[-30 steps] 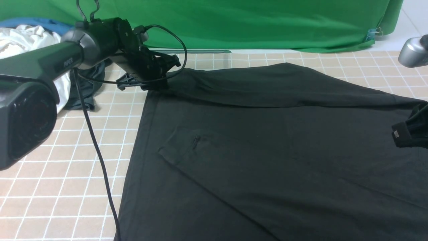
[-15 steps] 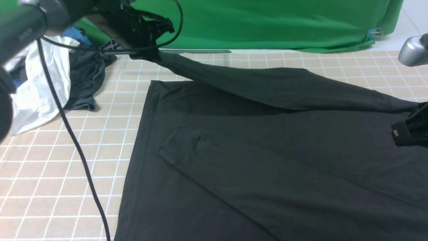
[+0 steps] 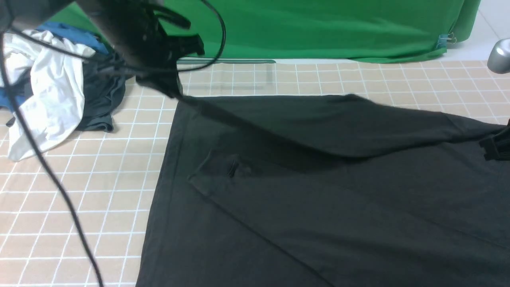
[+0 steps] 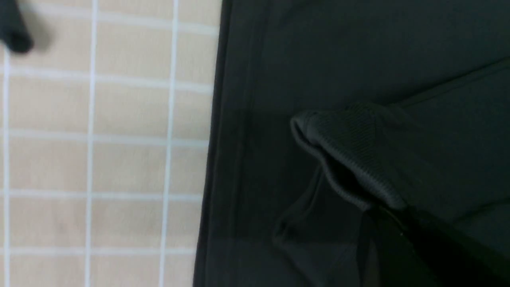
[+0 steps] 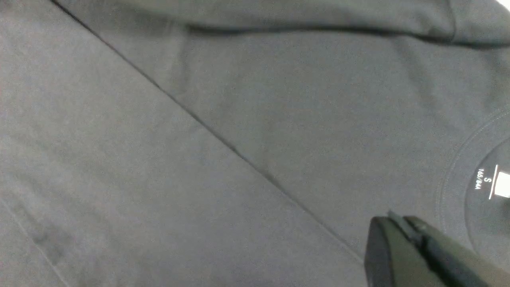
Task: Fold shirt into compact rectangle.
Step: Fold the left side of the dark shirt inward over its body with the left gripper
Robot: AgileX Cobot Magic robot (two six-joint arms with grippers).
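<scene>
Left hand point(image 3: 171, 88), pinching shirt point(image 3: 318, 207) edge, has lifted and swung it nearward; fold flap now overlaps body. Right hand point(image 3: 498, 145) pressed together, grip unclear.

The black shirt point(image 3: 318, 207) lies spread mostly flat, its far-left corner lifted and far edge raised.

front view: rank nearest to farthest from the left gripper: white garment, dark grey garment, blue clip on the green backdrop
From the left gripper:
1. dark grey garment, just to its left
2. white garment, farther left
3. blue clip, far right at the back
</scene>
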